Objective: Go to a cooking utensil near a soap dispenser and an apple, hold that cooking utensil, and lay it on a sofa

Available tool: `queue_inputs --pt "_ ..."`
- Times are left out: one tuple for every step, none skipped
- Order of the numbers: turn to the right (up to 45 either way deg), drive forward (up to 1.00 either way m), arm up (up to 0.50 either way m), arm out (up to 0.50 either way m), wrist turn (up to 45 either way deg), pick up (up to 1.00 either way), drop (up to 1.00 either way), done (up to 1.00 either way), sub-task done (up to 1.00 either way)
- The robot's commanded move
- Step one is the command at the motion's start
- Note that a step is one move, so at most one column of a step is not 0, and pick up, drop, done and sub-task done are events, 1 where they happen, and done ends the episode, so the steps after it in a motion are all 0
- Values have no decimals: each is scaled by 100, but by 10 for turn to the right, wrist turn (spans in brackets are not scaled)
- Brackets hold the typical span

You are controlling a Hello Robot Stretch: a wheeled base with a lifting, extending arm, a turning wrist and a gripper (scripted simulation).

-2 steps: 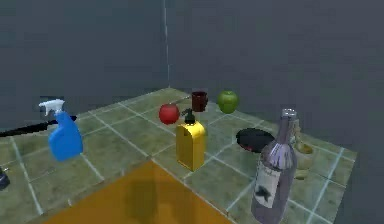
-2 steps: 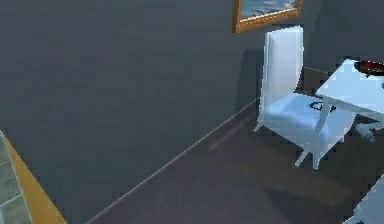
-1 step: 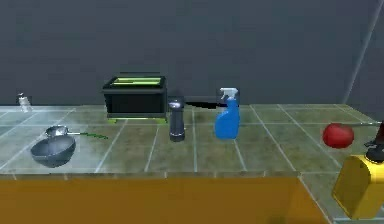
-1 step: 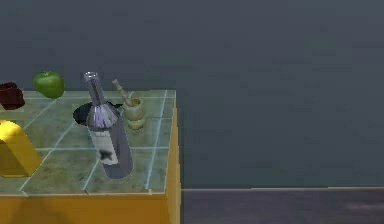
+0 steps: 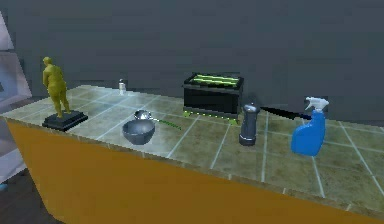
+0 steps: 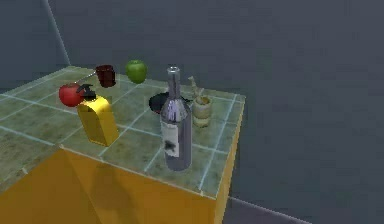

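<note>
Forward view: tiled tabletop (image 5: pixel 200 142) with an orange front, running from the view's left to its right. Items, left to right: gold statue (image 5: pixel 57 88) of a standing figure on a dark base, at the near left corner; small white bottle (image 5: pixel 122 87) at the back edge; grey bowl (image 5: pixel 138 131) near the front edge, with a thin green-handled item (image 5: pixel 168 124) just beside it, its kind too small to tell; black box (image 5: pixel 214 96) with a green-lit top, toward the back; grey cylinder (image 5: pixel 248 124), upright, right of the box; blue spray bottle (image 5: pixel 311 128) with a white trigger head, farthest right. Arm side view: a corner of a like tabletop (image 6: pixel 135 150) with a yellow front, carrying a different lot. Items: red apple (image 6: pixel 70 94) at the left; dark red pot (image 6: pixel 105 75) and green apple (image 6: pixel 136 70) farther back; yellow dispenser (image 6: pixel 98 122) with a dark top, just in front of the red apple; wine bottle (image 6: pixel 175 125), upright, near the front edge; dark pan (image 6: pixel 158 102), a low round shape behind the bottle, near the dispenser and both apples, whether it is the cooking utensil cannot be told; pale cup (image 6: pixel 201 108) right of it, with thin sticks rising from it. Writing: the bottle has a pale label with dark marks, too small to read. Tool: state cannot be told.
</note>
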Motion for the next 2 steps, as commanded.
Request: queue_inputs --pt "0 0 50 0 0 0 0 0 0" --pt "0 0 38 0 0 0 0 0 0"
